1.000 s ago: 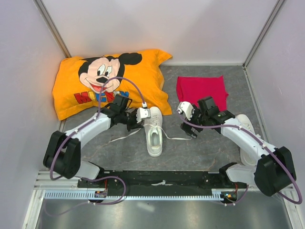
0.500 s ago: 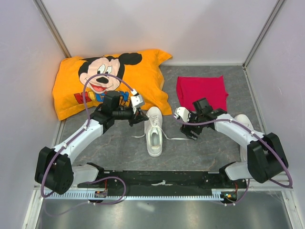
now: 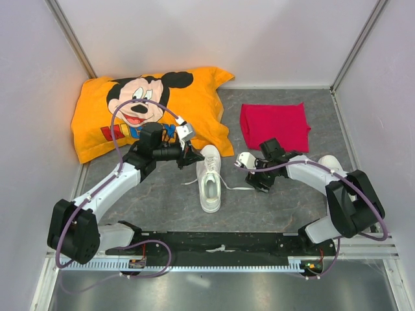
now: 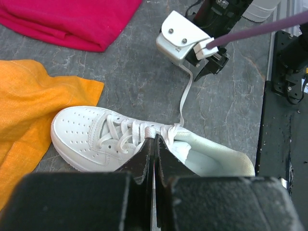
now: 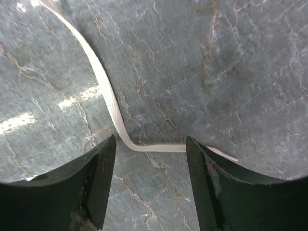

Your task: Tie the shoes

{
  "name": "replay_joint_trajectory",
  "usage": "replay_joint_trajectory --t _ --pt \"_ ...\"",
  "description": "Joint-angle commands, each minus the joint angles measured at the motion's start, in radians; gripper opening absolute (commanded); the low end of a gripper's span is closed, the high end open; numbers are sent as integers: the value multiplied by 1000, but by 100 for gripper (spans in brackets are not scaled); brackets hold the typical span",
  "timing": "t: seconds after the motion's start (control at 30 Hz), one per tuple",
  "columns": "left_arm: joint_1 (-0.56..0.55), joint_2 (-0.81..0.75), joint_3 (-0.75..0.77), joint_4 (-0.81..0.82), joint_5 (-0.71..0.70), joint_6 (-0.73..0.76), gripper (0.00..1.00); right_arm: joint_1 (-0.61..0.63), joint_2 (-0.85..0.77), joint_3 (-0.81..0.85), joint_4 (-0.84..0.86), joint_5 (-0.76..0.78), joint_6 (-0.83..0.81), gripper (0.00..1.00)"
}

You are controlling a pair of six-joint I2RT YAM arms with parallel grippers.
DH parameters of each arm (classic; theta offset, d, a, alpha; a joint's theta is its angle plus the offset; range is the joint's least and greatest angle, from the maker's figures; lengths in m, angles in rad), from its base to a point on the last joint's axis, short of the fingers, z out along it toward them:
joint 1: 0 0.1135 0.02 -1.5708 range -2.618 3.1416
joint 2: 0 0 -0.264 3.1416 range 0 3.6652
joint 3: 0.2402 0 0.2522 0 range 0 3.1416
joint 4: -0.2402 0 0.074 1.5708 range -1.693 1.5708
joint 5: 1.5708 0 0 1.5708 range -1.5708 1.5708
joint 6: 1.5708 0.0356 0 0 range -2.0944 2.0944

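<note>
desk (image 3: 279, 210): grey stone-look top
back left: orange pillow (image 3: 194, 97)
back right: red cloth (image 3: 275, 123)
middle: white sneaker (image 3: 209, 189), lace (image 3: 237, 188) trailing right

White arms (image 3: 109, 183), black joints, purple cables (image 4: 260, 30); right gripper (image 5: 150, 142) black-fingered.

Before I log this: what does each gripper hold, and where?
Left gripper pinches a lace by the shoe's tongue; right gripper, open astride the other lace, holds nothing.

Grey marbled desk (image 3: 162, 204), plain pale walls (image 3: 214, 32) on three sides, metal corner posts (image 3: 69, 39), even light.
</note>
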Motion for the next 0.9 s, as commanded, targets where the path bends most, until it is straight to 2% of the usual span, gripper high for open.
replay_joint_trajectory --t 0.0,0.13,0.2,0.23,0.27,0.33,0.37,0.5,0.67,0.87 --pt "-4 -11 -7 47 33 -30 2 16 13 -21 42 25 -65 67" --pt "-4 -14 -8 39 31 -19 2 22 18 -52 30 84 -114 65" --pt "-4 -17 -8 35 36 1 2 23 30 -73 39 120 -128 55" --pt "-4 -18 -10 30 41 21 2 23 36 -76 53 156 -124 49" --pt "-5 -26 -11 28 41 30 1 22 48 -72 56 170 -108 32" --pt "-8 -33 -14 28 44 49 2 19 56 -53 60 176 -79 16" --pt "-8 -37 -20 28 44 65 1 17 54 -21 62 163 -56 4" --pt "-11 -79 -57 64 73 108 1 -3 44 103 77 109 91 0" --pt "-13 -107 -88 81 88 155 2 -6 57 311 143 94 155 0" --pt "-16 -101 -91 90 88 164 2 8 157 557 206 -23 211 0"
